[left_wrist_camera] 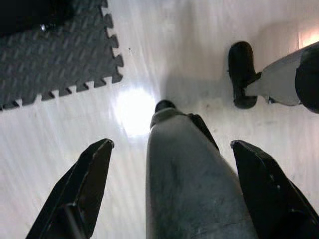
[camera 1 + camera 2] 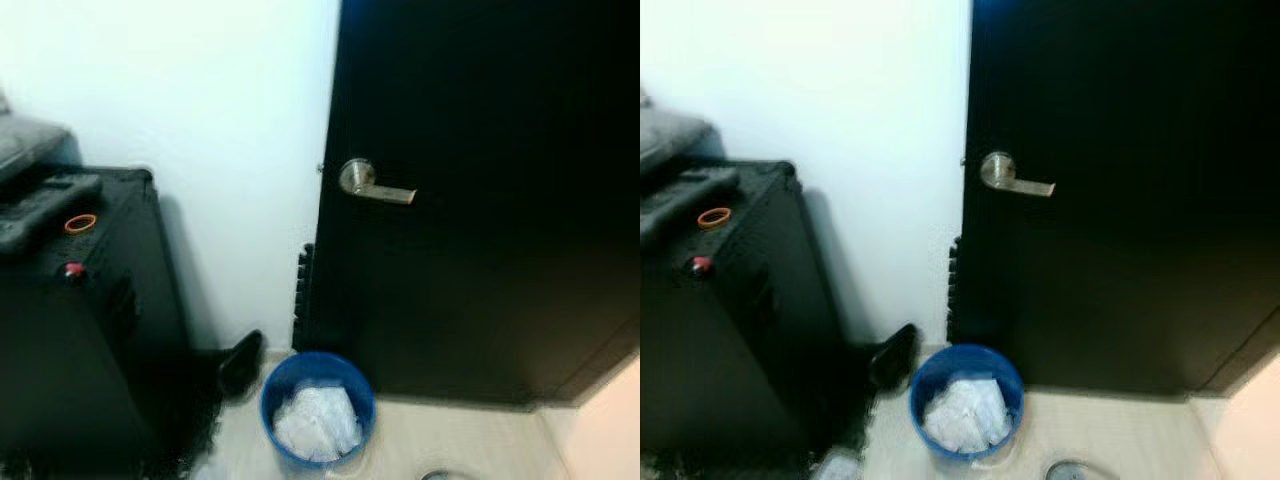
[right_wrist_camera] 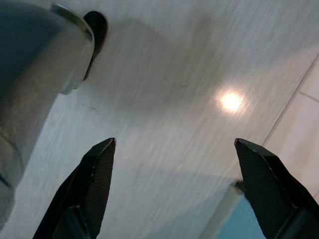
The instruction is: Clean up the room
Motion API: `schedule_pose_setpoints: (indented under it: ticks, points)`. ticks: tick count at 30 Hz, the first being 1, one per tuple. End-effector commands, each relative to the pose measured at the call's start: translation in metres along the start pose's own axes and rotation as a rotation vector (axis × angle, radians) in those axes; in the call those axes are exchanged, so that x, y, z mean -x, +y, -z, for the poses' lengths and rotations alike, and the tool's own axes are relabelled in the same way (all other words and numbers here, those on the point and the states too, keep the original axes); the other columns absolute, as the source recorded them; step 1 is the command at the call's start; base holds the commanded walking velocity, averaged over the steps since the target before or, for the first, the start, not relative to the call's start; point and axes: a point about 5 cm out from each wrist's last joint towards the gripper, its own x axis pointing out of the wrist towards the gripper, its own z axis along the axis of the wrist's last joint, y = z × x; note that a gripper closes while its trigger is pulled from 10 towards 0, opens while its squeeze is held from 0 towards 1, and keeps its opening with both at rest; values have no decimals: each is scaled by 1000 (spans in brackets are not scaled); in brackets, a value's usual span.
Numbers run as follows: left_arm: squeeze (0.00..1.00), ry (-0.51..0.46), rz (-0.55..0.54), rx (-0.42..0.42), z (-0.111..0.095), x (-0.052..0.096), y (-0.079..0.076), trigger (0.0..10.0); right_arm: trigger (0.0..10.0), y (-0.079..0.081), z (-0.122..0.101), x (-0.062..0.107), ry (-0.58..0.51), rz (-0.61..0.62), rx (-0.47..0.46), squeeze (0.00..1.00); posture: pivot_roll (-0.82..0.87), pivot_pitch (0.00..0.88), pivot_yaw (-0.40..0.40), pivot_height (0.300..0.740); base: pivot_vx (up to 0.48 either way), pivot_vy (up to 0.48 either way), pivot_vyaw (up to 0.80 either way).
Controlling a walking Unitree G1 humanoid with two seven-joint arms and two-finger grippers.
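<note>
Both arms hang low, the left gripper (image 1: 169, 191) and right gripper (image 3: 174, 189) spread wide, empty, above pale floor (image 3: 174, 99). Ahead, a blue bin (image 2: 318, 405) holding crumpled white plastic (image 2: 318, 422) stands before the black door (image 2: 480, 200), just right of a black cabinet (image 2: 85, 320).

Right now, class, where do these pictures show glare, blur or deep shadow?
Left eye view: soft blur throughout; the black door swallows detail, the white wall is washed out. Left wrist view: a bright glare spot on the floor beyond the open left hand. Right wrist view: streaky blur, smaller glare.
</note>
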Motion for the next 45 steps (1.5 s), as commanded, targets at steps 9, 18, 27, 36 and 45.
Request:
schedule_pose_setpoints:
  ticks: [9,18,27,36,45]
  points:
    - [0,27,12,-16,5,0,-7,10000,10000,2,6,0,26,-21,13,0,-5,0,-82,740,-387,0,0]
    - [0,26,-24,-14,9,5,35,10000,10000,1,0,0,13,-27,45,0,-8,0,-91,740,-386,0,0]
    - [0,43,-37,-18,20,10,50,10000,10000,1,-1,0,7,-28,53,0,-7,0,-90,740,-387,0,0]
    - [0,32,-5,-50,7,2,15,10000,10000,4,0,0,8,-52,79,0,-1,0,-85,740,-361,0,0]
    - [0,-3,35,-76,-20,-3,-25,10000,10000,7,1,0,2,-84,89,0,-4,0,-79,740,0,0,746]
